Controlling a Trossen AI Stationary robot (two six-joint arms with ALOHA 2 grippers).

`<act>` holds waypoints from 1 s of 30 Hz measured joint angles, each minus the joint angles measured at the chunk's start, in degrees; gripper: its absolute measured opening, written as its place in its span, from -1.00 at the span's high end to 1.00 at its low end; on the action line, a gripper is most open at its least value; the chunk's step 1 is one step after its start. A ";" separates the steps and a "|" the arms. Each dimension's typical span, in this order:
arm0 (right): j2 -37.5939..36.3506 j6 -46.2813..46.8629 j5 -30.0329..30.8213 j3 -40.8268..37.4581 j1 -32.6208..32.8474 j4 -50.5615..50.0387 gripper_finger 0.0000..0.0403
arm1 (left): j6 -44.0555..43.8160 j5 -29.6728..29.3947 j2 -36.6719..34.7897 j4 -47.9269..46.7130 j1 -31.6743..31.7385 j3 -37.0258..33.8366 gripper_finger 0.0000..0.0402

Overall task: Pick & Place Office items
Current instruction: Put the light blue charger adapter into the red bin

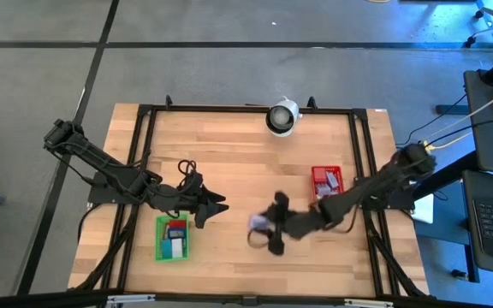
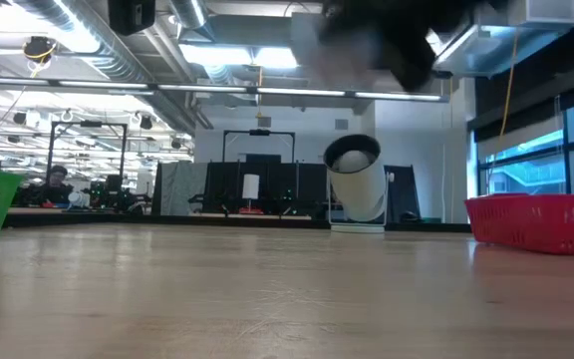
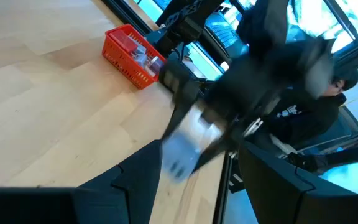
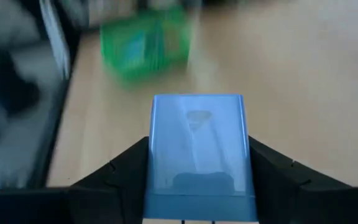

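The right gripper (image 1: 264,229) hangs over the middle of the wooden worktop (image 1: 246,154), between the two bins, pinching a pale blue block (image 4: 197,149) between its fingers (image 4: 114,177); the block sits upright in the grip, clear of the wood. The left gripper (image 1: 215,207) waits just beside the green bin (image 1: 172,238), its fingers spread apart with nothing between them. The green bin holds a few small pieces in red, blue and white, and the red bin (image 1: 327,180) holds several pale pieces. A round white-and-black device (image 1: 282,117) stands at the far edge.
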 joint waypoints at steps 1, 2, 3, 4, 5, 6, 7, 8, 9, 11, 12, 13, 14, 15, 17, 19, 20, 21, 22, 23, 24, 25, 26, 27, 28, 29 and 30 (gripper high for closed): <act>-1.89 -1.40 1.50 0.00 -0.81 1.77 -0.05 | -0.01 0.02 0.00 0.00 0.00 0.00 -0.04; -3.69 -3.39 2.89 0.03 -1.54 3.91 -0.05 | -0.02 0.02 0.00 0.00 0.00 0.00 -0.03; -5.42 -5.73 3.94 0.04 -2.25 5.69 -0.05 | -0.02 0.02 0.00 0.00 0.00 0.00 -0.03; -6.85 -8.59 4.73 0.04 -2.90 8.02 -0.05 | -0.01 0.02 0.00 0.00 0.00 0.00 -0.03; -8.21 -11.93 4.74 0.04 -3.43 10.60 -0.05 | -0.02 0.02 0.00 0.00 0.00 0.00 -0.03; -9.53 -15.31 4.65 0.04 -3.82 12.67 -0.05 | 0.00 0.02 0.00 0.00 0.00 0.00 -0.03; -10.75 -18.80 4.25 0.04 -4.23 15.81 -0.05 | -0.02 0.02 0.00 0.00 0.00 0.00 -0.03; -11.80 -21.92 3.90 0.07 -4.51 18.59 -0.05 | -0.01 0.02 0.00 0.00 0.00 0.00 -0.03; -12.91 -24.49 3.86 0.07 -4.67 20.82 -0.05 | -0.02 0.03 0.00 0.00 0.00 0.00 -0.03; -14.34 -28.08 3.87 0.09 -5.04 25.73 -0.05 | 0.00 0.02 0.00 0.01 0.00 0.00 -0.04; -14.93 -29.31 3.94 0.09 -5.10 27.67 -0.05 | -0.01 0.03 0.00 0.00 0.00 0.00 -0.03; -15.54 -30.43 3.99 0.09 -5.14 29.61 -0.05 | -0.02 0.06 0.00 0.00 0.00 0.00 -0.03; -15.97 -31.60 3.89 0.09 -5.15 31.44 -0.05 | -0.02 0.06 0.00 0.00 0.00 0.00 -0.03; -16.53 -32.95 3.54 0.09 -5.19 33.11 -0.05 | 0.00 0.04 0.00 0.00 0.00 0.00 -0.03; -17.43 -35.65 2.89 0.10 -5.27 34.74 -0.05 | 0.00 0.04 0.00 0.00 0.00 0.00 -0.03; -18.03 -37.02 3.31 0.11 -5.50 34.85 -0.05 | -0.02 0.05 0.00 0.00 0.00 0.00 -0.03; -18.26 -37.17 4.55 0.11 -5.57 34.61 -0.05 | -0.01 0.04 0.00 0.00 0.00 0.00 -0.03; -18.45 -37.18 6.03 0.11 -5.63 34.38 -0.05 | 0.00 0.04 0.00 0.00 0.00 0.00 -0.04; -18.65 -37.19 7.81 0.11 -5.67 33.79 -0.05 | 0.00 0.04 0.00 0.00 0.00 0.00 -0.04; -18.88 -37.17 9.73 0.11 -5.67 32.55 -0.05 | -0.02 0.04 0.00 0.00 0.00 0.00 -0.03; -19.11 -36.95 11.57 0.11 -5.67 30.76 -0.05 | -0.01 0.04 0.00 0.00 0.00 0.00 -0.03; -19.40 -35.80 13.11 0.11 -5.67 28.49 -0.05 | -0.01 0.04 0.00 0.01 0.00 0.00 -0.03; -19.76 -34.11 14.45 0.11 -5.76 25.80 -0.05 | -0.01 0.04 0.00 0.01 0.00 0.00 -0.04; -20.32 -31.88 14.93 0.11 -5.94 22.74 -0.05 | -0.02 0.04 0.00 0.00 0.00 0.00 -0.04; -21.04 -28.91 14.89 0.11 -6.22 19.75 -0.05 | -0.01 0.04 0.00 0.01 0.00 0.00 -0.03; -21.95 -25.57 14.64 0.11 -6.55 16.44 -0.05 | -0.02 0.04 0.00 0.00 0.00 0.00 -0.03; -22.78 -22.16 14.17 0.11 -6.93 12.89 -0.05 | -0.02 0.04 0.00 0.00 0.00 0.00 -0.03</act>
